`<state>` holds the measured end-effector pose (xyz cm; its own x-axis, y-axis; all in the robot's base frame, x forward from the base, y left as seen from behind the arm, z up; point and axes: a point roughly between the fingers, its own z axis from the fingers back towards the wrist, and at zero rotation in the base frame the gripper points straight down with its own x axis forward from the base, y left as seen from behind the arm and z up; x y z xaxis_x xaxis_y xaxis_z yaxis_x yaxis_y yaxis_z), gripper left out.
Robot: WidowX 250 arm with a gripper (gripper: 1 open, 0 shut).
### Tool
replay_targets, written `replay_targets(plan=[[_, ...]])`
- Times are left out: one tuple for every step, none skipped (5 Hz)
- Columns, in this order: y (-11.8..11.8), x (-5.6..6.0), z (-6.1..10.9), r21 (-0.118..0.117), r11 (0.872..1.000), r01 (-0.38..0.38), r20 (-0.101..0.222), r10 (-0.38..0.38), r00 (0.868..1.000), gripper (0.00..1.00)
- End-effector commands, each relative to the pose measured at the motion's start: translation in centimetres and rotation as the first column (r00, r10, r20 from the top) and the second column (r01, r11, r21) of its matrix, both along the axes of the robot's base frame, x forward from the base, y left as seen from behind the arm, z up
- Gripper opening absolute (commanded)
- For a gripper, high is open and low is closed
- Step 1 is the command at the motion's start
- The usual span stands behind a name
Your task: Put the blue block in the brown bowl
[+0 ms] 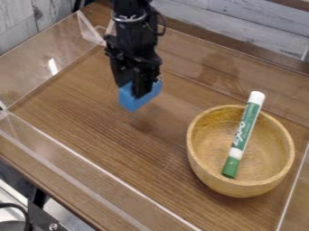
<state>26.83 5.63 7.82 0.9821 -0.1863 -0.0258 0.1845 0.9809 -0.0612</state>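
My gripper [136, 92] points straight down over the left-middle of the wooden table and is shut on the blue block [136, 98]. The block is a small bright-blue brick that hangs between the black fingers, lifted a little off the tabletop; its shadow lies below it. The brown bowl [212, 159], wide, deep and light wood, sits at the right front, well to the right of the gripper. A green-and-white marker [243, 132] lies inside it, leaning on the far rim.
A clear plastic wall [49, 144] rings the wooden table surface [108, 153]. A white plank wall runs along the back right. Dark frame parts show beyond the front left corner.
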Motion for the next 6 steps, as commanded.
replay_targets(plan=[[0.8, 1.6, 2.8, 0.028, 1.000, 0.013, 0.121, -0.016, 0.993, 0.00], [1.3, 2.1, 3.4, 0.035, 0.999, 0.026, 0.156, -0.031, 0.987, 0.00], [1.8, 2.7, 4.1, 0.045, 0.998, 0.035, 0.192, -0.043, 0.980, 0.00], [2.6, 3.4, 4.8, 0.060, 0.997, 0.049, 0.226, -0.061, 0.972, 0.00], [3.6, 4.1, 5.7, 0.081, 0.995, 0.065, 0.260, -0.084, 0.962, 0.00], [4.8, 5.0, 5.6, 0.095, 0.992, 0.083, 0.279, -0.107, 0.954, 0.00]])
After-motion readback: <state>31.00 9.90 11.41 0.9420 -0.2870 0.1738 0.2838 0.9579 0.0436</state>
